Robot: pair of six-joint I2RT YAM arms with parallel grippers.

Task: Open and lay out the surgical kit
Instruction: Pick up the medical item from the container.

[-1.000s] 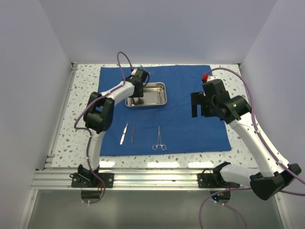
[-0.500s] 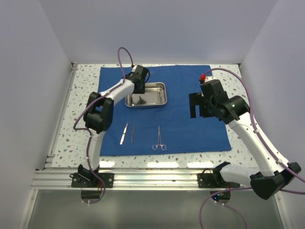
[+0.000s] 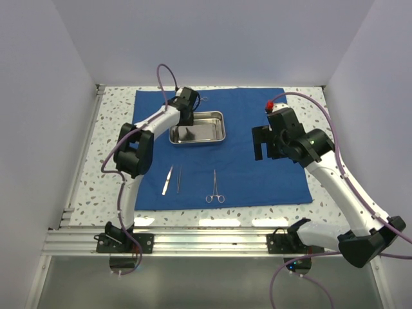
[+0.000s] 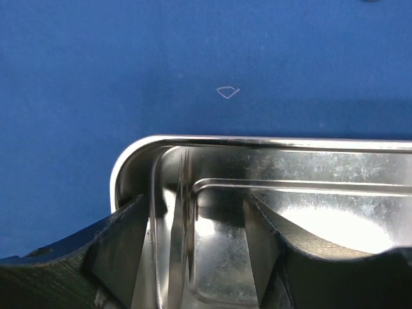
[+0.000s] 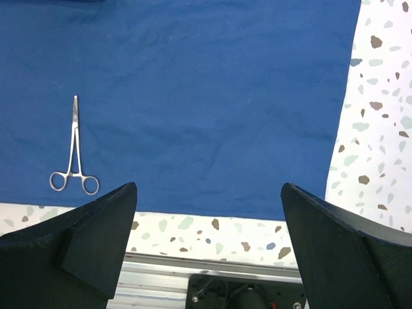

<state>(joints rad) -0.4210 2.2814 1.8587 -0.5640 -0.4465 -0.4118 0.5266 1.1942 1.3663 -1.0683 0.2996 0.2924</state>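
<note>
The royal-blue cloth wrap [image 3: 251, 122] [image 4: 193, 58] [image 5: 212, 84] lies spread flat on the table. At its back left stands the shiny steel tray [image 3: 223, 127] [image 4: 257, 140]. My left gripper [image 3: 187, 114] [image 4: 194, 198] hovers open over the tray's left end. Both fingers are inside the left wall, and it holds nothing. Two slim tweezers [image 3: 168, 179] [image 3: 179, 178] and a ring-handled clamp [image 3: 215, 187] [image 5: 74, 151] lie side by side on the cloth's near part. My right gripper [image 3: 266, 143] [image 5: 207, 187] hangs wide open and empty above the cloth's right side.
Speckled tabletop [image 3: 109, 148] [image 5: 380, 96] borders the cloth on all sides. An aluminium rail [image 3: 212, 241] [image 5: 161, 267] runs along the near edge, carrying both arm bases. White walls close in the left, back and right.
My left gripper has opened wider and drawn up and back from inside the tray to its left end. The right arm has drifted slightly left.
</note>
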